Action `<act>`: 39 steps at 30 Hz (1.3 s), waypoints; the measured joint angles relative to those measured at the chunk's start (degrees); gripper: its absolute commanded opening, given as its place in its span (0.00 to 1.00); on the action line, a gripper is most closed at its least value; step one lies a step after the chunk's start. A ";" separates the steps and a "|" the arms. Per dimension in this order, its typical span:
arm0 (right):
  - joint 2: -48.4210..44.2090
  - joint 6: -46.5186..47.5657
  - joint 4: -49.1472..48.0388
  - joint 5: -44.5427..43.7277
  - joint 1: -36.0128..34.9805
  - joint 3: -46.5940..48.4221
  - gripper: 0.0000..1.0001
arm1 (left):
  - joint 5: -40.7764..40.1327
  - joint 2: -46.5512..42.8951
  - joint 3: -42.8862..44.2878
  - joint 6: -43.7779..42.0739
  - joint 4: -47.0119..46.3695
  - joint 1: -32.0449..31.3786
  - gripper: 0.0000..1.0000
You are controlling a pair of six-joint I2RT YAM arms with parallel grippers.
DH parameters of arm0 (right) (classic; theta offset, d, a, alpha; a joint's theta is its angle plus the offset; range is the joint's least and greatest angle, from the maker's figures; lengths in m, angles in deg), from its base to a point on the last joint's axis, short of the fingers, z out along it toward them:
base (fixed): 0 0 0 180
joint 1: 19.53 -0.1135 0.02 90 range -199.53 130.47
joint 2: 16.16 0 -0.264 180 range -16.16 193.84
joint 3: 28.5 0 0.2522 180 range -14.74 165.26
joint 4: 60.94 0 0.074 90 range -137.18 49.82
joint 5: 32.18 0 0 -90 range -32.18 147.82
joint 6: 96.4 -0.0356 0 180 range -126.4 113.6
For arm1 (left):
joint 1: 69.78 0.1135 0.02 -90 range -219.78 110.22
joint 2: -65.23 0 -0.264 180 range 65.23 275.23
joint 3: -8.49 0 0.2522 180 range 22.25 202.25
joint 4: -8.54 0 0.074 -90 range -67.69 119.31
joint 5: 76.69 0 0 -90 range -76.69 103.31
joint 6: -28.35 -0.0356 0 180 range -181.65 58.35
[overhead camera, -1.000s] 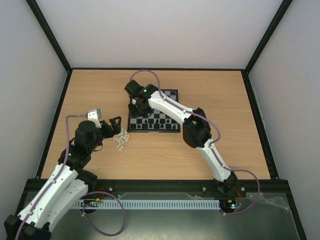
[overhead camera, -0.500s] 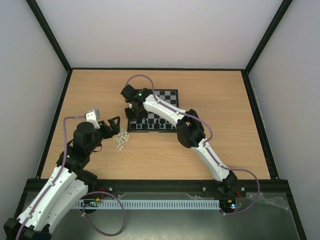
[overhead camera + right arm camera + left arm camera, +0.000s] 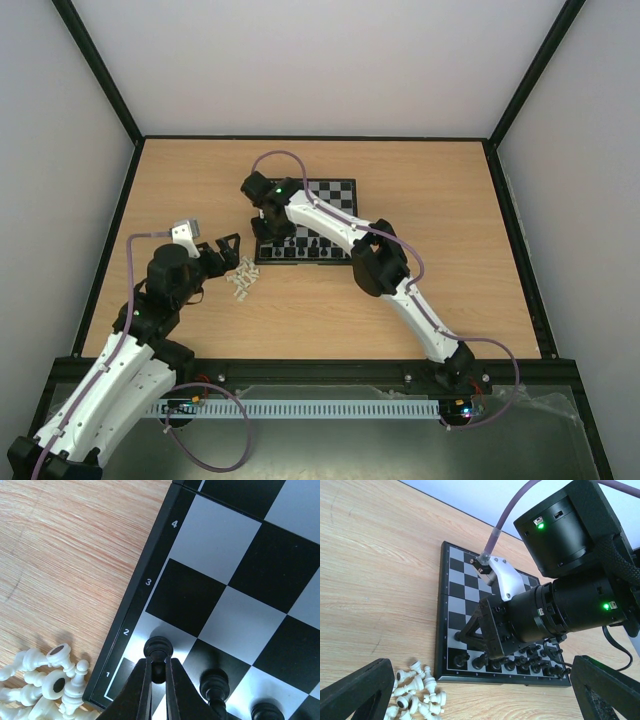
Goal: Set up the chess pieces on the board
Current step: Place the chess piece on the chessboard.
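Pinching a black pawn by its neck, my right claw is closed tight on it, over the edge-file square marked 2 on the board. I judge this the placing step: black's back row stands just beside, and this pawn joins the row ahead. Next calls for seating it flat, parting the fingers a little, then rising straight up. The border is just left; past the corner lies the white pile on the table. Squares further up the board are bare. My left claw gapes wide near that pile.
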 measured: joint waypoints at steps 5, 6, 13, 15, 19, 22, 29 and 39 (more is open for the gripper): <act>0.00 0.00 0.37 -0.59 -0.26 0.00 0.03 | -0.02 -0.20 0.00 0.00 0.04 0.00 0.99; 0.00 0.00 0.39 -0.63 -0.31 0.00 0.04 | 0.00 -0.24 0.00 0.00 0.07 0.00 1.00; 0.00 0.11 0.79 -1.22 -0.44 0.00 0.06 | 0.00 -0.31 0.00 0.00 0.37 0.00 1.00; -0.02 0.15 0.87 -1.40 -0.52 0.00 0.08 | -0.02 -0.35 0.00 0.04 0.37 0.00 0.99; -0.02 0.22 1.05 -1.49 -0.66 0.00 0.12 | -0.02 -0.52 0.00 0.11 0.37 0.00 1.00; -0.02 0.26 1.22 -1.49 -0.70 0.00 0.22 | -0.02 -0.57 0.00 0.15 0.39 0.00 1.00; -0.02 0.39 1.62 -1.53 -0.74 0.00 0.29 | -0.04 -0.59 0.00 0.17 0.39 0.00 1.00; -0.50 0.39 0.66 -1.18 -0.74 0.00 0.33 | -0.17 -0.57 0.00 0.17 0.39 0.00 0.99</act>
